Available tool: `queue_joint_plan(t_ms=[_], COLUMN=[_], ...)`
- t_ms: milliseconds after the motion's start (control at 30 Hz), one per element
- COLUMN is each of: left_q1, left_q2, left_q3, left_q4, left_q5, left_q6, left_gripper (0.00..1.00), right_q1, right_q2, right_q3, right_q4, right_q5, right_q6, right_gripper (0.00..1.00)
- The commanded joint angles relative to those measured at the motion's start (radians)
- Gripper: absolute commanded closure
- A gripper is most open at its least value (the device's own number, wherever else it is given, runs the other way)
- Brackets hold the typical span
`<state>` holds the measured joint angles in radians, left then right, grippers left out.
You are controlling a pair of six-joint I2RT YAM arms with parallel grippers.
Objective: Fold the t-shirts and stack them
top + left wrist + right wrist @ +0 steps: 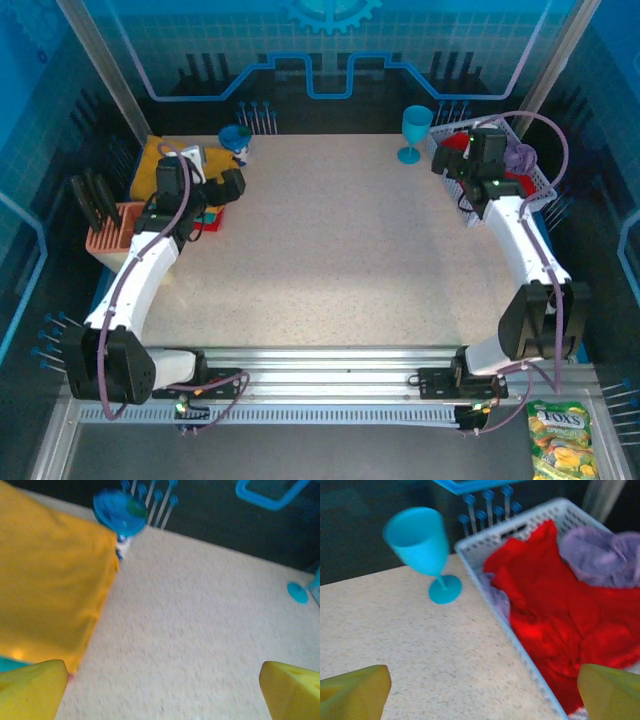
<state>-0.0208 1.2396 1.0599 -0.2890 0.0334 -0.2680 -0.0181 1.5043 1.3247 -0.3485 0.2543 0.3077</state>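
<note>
Middle of the surface point(340, 250) is bare from the arm bases to the far edge, so there is wide passage for either arm. Far left is crowded: the folded mustard-yellow shirt point(45, 580), a blurred blue thing point(120, 512), maybe a cup, just behind it, and an orange rack point(108, 235) at the edge. Far right, a blue goblet point(417, 540) stands just beside the white basket point(540, 512), whose walls ring the red shirt point(550, 615) and lavender shirt point(600, 555), and whose top is open.

Matt cloth red t-shirt point(545, 605), plastic lattice basket point(520, 522), speckled table point(420, 650)
</note>
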Motion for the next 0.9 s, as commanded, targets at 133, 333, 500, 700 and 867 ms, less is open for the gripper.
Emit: queue_joint_plan(t_ms=[133, 333, 500, 700, 867], left_q1=[-0.01, -0.013, -0.017, -0.021, -0.022], left_q2=[-0.1, -0.155, -0.187, -0.193, -0.192], left_q3=[0.015, -0.073, -0.116, -0.132, -0.133], left_q4=[-0.248, -0.202, -0.175, -0.153, -0.151], left_q5=[0.167, 0.208, 0.222, 0.237, 0.235], left_q6=[-0.003, -0.01, -0.017, -0.02, -0.022], left_gripper=[0.01, 0.01, 0.01, 0.01, 0.01], right_q1=[-0.138, -0.202, -0.216, -0.221, -0.221], right_q2=[0.21, 0.363, 0.511, 0.649, 0.676], right_q3=[0.169, 0.268, 0.402, 0.524, 0.51], right_q4=[-0.196, -0.159, -0.18, -0.216, -0.217], right_q5=[-0.035, -0.099, -0.121, -0.175, -0.199], right_q6=[0.162, 0.224, 0.241, 0.238, 0.243], right_gripper=[0.08, 0.17, 0.25, 0.32, 0.32])
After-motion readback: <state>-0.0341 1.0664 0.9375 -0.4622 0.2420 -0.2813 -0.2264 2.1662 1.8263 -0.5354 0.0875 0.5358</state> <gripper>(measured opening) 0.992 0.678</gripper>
